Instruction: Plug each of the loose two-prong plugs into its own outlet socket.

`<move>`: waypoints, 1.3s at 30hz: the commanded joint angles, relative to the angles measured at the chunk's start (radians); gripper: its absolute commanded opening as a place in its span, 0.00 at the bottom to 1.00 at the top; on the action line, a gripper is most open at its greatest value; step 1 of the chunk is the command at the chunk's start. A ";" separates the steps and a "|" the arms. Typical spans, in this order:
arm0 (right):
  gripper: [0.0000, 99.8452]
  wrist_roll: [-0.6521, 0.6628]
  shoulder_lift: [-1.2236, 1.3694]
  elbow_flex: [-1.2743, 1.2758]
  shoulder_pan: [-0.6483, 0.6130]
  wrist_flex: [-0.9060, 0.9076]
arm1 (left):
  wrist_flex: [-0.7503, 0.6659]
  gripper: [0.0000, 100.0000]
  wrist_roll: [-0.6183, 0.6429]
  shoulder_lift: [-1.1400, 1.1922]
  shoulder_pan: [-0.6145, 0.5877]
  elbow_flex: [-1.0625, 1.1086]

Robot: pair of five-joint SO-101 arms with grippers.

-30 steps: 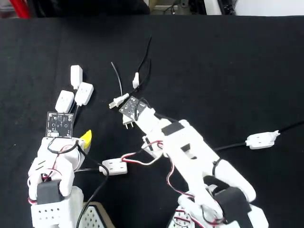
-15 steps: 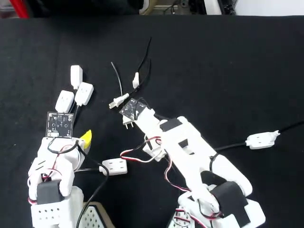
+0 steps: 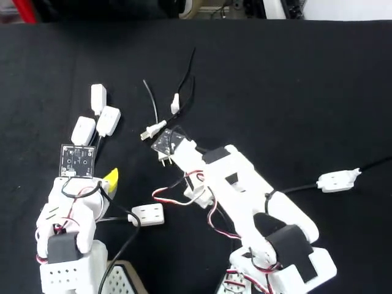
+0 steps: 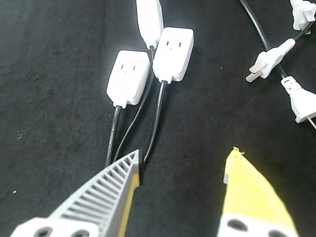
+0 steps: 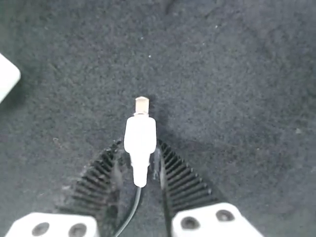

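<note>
Right gripper (image 5: pixel 138 148) is clamped on a plug (image 5: pixel 140 131) mid-table, prongs leading. It looks light and rigid, though the cord may tug, so hold the moulded body. Left gripper (image 4: pixel 183 153) gapes open, near the sockets (image 4: pixel 129 76) at left.

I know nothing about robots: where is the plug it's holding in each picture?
High view: the held plug is hidden under the right arm, mid-table.
Left wrist view: the held plug is out of view; the plugs beyond the open left gripper are loose.
Right wrist view: the held plug is pinched in the right gripper, prong pointing away.
Landmark: the loose plugs beyond it, in high and left wrist views.
</note>
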 commanded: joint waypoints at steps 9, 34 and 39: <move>0.01 -0.005 0.041 -0.002 -0.015 0.040 | 0.002 0.28 -0.037 -0.009 -0.012 -0.013; 0.01 -0.080 -0.357 -0.147 -0.239 0.167 | -0.006 0.28 0.112 -0.011 -0.002 -0.050; 0.01 -0.103 -0.340 -0.143 -0.318 -0.003 | 0.029 0.28 0.204 -0.011 -0.013 -0.125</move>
